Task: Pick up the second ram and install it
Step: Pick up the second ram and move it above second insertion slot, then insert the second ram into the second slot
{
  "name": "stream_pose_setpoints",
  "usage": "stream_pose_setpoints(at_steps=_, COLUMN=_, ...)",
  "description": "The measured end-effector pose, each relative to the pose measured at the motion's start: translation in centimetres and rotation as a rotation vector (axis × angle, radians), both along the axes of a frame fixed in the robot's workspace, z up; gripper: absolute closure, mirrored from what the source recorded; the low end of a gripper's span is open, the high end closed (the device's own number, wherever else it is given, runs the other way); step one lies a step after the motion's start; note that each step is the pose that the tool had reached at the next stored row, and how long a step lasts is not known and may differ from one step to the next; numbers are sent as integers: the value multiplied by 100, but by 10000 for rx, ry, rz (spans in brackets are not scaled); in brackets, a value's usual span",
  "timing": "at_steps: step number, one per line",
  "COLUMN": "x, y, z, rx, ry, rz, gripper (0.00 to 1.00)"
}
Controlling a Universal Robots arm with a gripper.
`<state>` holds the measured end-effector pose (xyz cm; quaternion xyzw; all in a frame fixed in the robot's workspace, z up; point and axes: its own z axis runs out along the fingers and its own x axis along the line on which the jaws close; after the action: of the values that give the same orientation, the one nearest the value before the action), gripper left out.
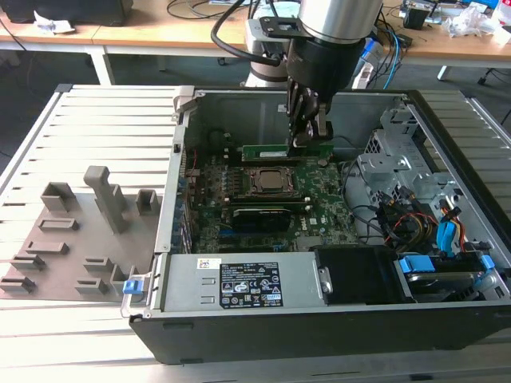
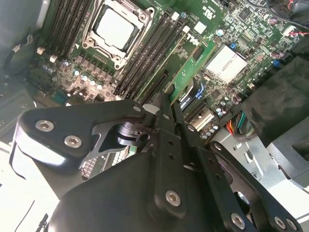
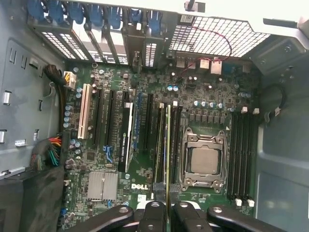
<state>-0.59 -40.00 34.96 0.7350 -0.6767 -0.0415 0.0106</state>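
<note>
While the black pincer (image 1: 307,142) clamps the thin green ram stick (image 1: 267,152), the square metal-framed CPU socket (image 1: 274,182) lies below and beside it

Exterior view, single frame. The arm (image 1: 335,32) reached down from above into the open computer case (image 1: 449,140), which lay on its side on the slatted metal table (image 1: 104,120). The gripper (image 1: 306,142) was clamped on the second ram (image 1: 267,151), gripping it toward the end on the exterior view's right. The stick lay level and lengthwise just on the near side of the CPU socket (image 1: 272,182), over the green motherboard (image 1: 323,199). Whether it touched a slot could not be told. The labelled power supply (image 1: 239,283) sat along the near case wall. A grey plate (image 1: 48,247) carrying grey upright blocks (image 1: 104,195) lay on the table, just beside the case on the exterior view's left.
</note>
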Motion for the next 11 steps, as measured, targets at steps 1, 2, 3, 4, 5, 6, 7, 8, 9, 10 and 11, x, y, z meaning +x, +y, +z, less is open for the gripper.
stream_pose_setpoints(at_steps=1, x=0, y=0, z=0, rx=1, ry=0, rz=1, gripper=86)
stream_pose_setpoints(at_steps=2, x=1, y=0, z=0, rx=1, ry=0, rz=2, gripper=86)
stream_pose_setpoints(at_steps=3, x=0, y=0, z=0, rx=0, ry=0, rz=1, gripper=86)
stream_pose_setpoints(at_steps=4, x=0, y=0, z=-1, rx=0, ry=0, rz=1, gripper=86)
stream_pose_setpoints(at_steps=5, x=0, y=0, z=0, rx=0, ry=0, rz=1, gripper=86)
stream_pose_setpoints(at_steps=6, x=1, y=0, z=-1, rx=0, ry=0, rz=2, gripper=86)
stream_pose_setpoints(at_steps=7, x=1, y=0, z=-1, rx=0, ry=0, rz=1, gripper=86)
stream_pose_setpoints(at_steps=8, x=0, y=0, z=-1, rx=1, ry=0, rz=1, gripper=86)
stream_pose_setpoints(at_steps=9, x=1, y=0, z=-1, rx=1, ry=0, rz=1, gripper=86)
stream_pose_setpoints(at_steps=10, x=0, y=0, z=-2, rx=1, ry=0, rz=1, gripper=86)
stream_pose_setpoints(at_steps=11, x=1, y=0, z=-8, rx=4, ry=-1, rz=1, gripper=86)
